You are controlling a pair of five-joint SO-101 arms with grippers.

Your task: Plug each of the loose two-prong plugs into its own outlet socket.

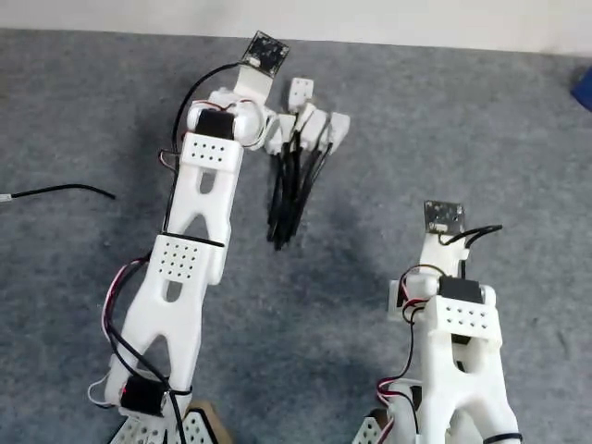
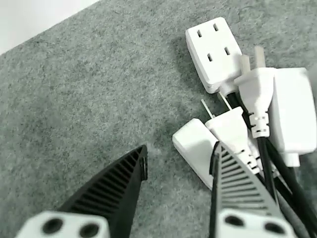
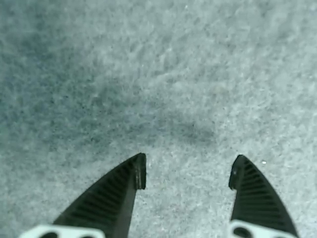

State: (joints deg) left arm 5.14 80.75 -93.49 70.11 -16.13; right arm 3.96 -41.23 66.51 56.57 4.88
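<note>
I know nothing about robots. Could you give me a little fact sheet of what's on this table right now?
Surface: grey mat
Outlet socket: white, four slots showing, all empty
Plug: white, two bare prongs, lying loose
Second plug: white, prongs bare, beside the socket
Black cords: bundled, trailing from the white cluster toward the arms
Black cable: loose near the mat's left edge
Left gripper: open, low at the cluster, one finger next to the plug
Right gripper: open, above bare mat, apart from the cluster
</note>
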